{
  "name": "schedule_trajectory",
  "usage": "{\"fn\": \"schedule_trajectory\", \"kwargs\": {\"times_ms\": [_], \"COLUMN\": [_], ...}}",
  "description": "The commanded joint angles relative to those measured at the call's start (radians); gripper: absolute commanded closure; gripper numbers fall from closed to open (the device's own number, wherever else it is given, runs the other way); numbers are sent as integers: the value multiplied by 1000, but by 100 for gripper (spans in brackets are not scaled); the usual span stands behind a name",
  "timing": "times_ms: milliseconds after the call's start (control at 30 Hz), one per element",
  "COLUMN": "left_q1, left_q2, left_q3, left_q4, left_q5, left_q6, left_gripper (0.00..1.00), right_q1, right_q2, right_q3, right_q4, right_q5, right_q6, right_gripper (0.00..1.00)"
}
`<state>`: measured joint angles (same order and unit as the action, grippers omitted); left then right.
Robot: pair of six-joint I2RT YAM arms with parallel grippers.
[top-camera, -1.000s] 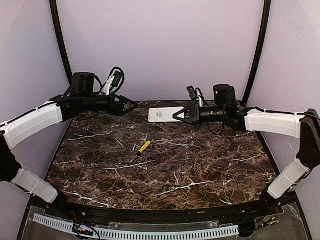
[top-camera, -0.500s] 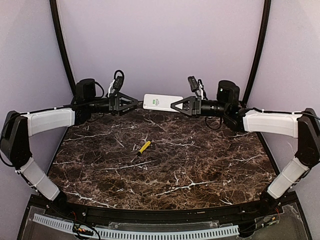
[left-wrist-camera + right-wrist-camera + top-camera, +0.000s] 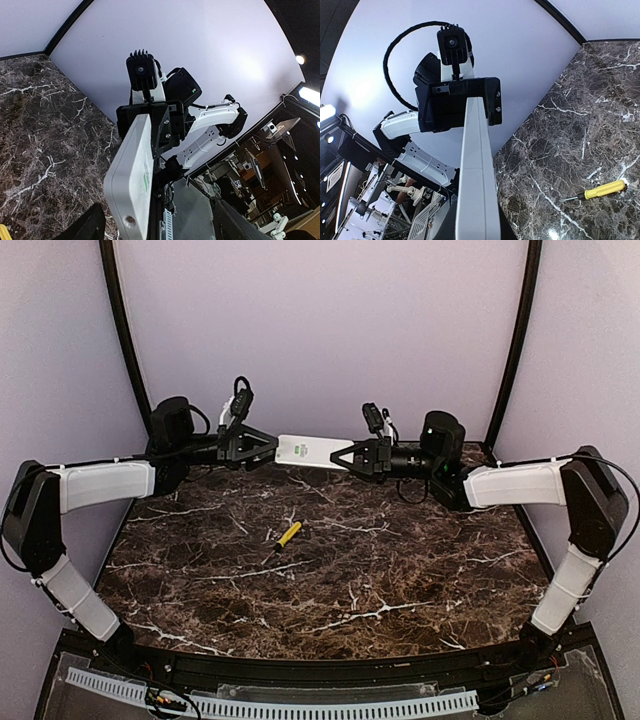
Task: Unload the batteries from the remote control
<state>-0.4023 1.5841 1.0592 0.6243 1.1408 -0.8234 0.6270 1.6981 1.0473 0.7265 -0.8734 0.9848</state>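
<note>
**Position.** The remote control (image 3: 308, 451) was held in the air above the far edge of the table (image 3: 400, 570), roughly level between the two arms. The right gripper (image 3: 342, 456) had its jaws clamped on the remote's right end. The left gripper (image 3: 266, 446) stood at the left end with its jaws apart, one on each side of that end. No view confirmed contact there.

**Procedure.** The step in hand appeared to be a second grip on the left end.
1. You needed to keep the right grip firm so that the remote did not tilt.
2. You needed to centre the left jaws on the casing before closing them.
3. You needed to grip the casing only, probably clear of the battery compartment.

**Limits of view.**
- The batteries did not show in any view.
- Whether the compartment was covered could not be told, because the top camera did not see the remote's underside.
- In the left wrist view, that gripper's fingers (image 3: 82, 227) were cut off at the bottom edge.
- The right wrist view showed little more than the remote's narrow edge.
- A yellow-handled tool (image 3: 289, 533) lay on the table, well apart from both grippers.
</note>
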Motion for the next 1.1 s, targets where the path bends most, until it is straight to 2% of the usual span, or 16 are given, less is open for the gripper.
{"fn": "schedule_trajectory", "kwargs": {"times_ms": [0, 167, 800, 1067], "left_q1": [-36, -41, -53, -56], "left_q2": [16, 28, 54, 53], "left_q3": [-7, -9, -9, 0], "left_q4": [16, 7, 12, -26], "left_q5": [17, -11, -31, -36], "left_q6": [2, 2, -15, 8], "left_gripper": [26, 28, 48, 67], "right_q1": [18, 28, 71, 74], "right_q2": [39, 76, 123, 135], "right_q3": [40, 53, 109, 121], "right_q4": [147, 190, 163, 159], "right_q5": [-24, -39, -21, -13], "right_q6": [61, 95, 62, 54], "right_gripper": [100, 100, 100, 100]}}
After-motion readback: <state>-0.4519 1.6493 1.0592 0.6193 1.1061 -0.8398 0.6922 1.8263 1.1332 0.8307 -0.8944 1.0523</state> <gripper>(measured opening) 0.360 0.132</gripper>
